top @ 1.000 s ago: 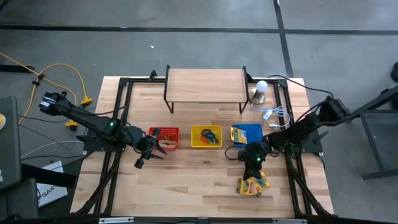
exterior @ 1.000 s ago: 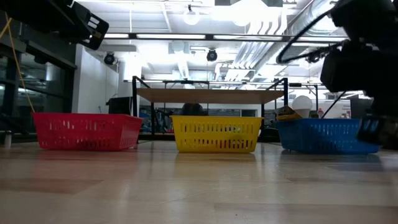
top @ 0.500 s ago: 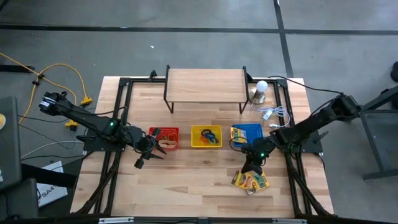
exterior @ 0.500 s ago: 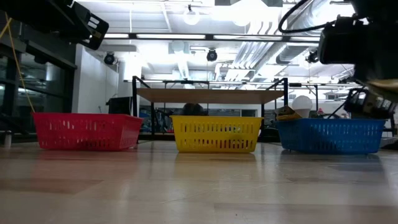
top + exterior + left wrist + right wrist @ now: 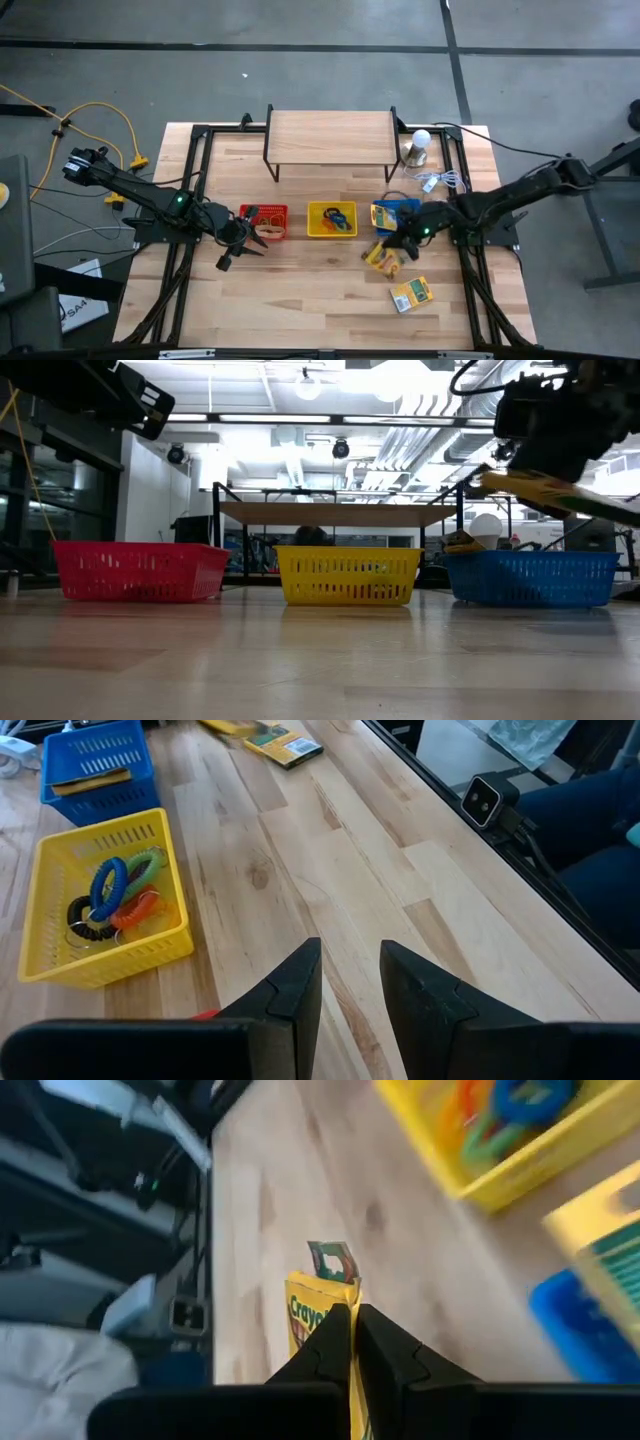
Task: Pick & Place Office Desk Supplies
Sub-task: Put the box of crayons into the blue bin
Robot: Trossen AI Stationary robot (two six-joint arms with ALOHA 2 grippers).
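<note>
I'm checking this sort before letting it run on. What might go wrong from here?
The right gripper pinches its crayon box by one thin edge, tilted in the air, so it may slip out before reaching the blue basket. That basket already holds a box, so this one might catch on the rim. A second crayon box lies on the table.

Three baskets (image 5: 332, 232); three crayon boxes (image 5: 410, 294); one bulb (image 5: 419, 143)
</note>
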